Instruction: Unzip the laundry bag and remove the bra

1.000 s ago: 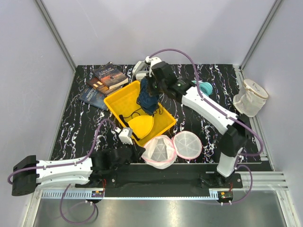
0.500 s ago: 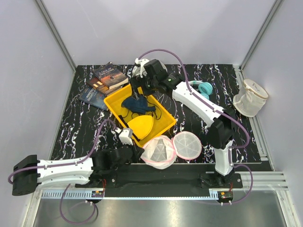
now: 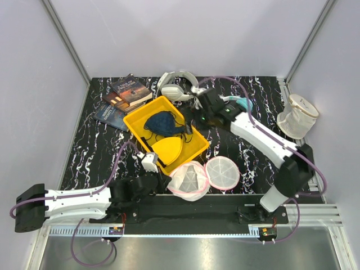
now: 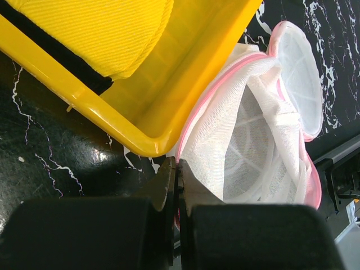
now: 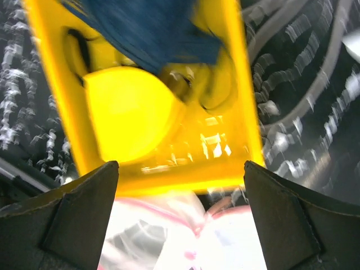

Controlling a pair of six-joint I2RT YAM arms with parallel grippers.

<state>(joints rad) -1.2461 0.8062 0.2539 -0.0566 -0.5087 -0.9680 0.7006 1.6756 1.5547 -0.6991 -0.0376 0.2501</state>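
Left pincer [image 4: 175, 167] pinching laundry bag [image 4: 247, 140] | right pincer [image 5: 180, 222] spread | bra [image 3: 162, 121] in bin [image 3: 134, 133] | books [image 3: 128, 90]: titles unreadable

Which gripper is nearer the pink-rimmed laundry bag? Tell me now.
Left. The left gripper is shut on the near-left edge of the laundry bag. The right gripper hangs open by the far side of the yellow bin, apart from the bag.
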